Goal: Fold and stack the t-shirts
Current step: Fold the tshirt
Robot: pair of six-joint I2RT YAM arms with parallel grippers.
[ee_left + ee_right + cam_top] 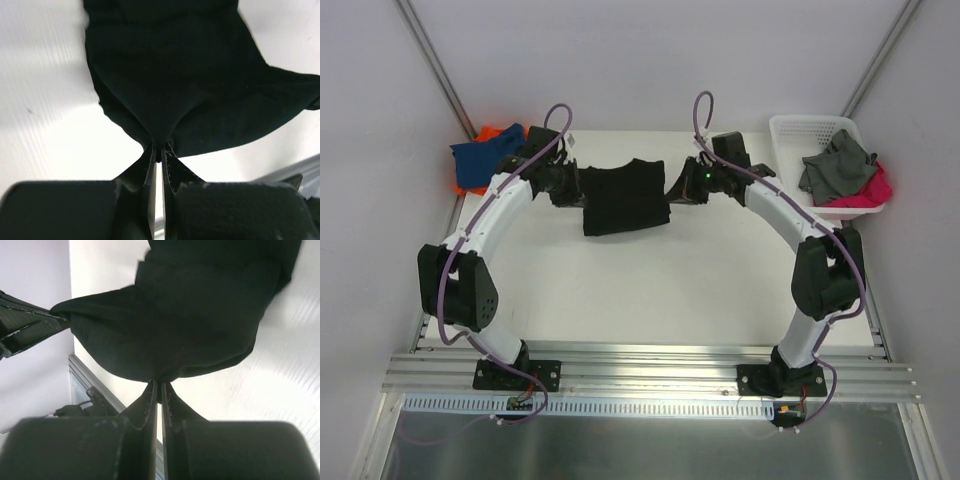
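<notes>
While the left tool (159,150) and the right tool (159,387) each pinch an edge of the black t-shirt (625,200), held over the far worktop (650,290), we risk cloth slipping free if stretched harder.

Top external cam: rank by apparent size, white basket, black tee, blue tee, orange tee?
1. white basket
2. black tee: lifted off the table, so being nearer the camera may inflate it
3. blue tee: folded
4. orange tee: mostly hidden under the blue one, only slivers show
</notes>
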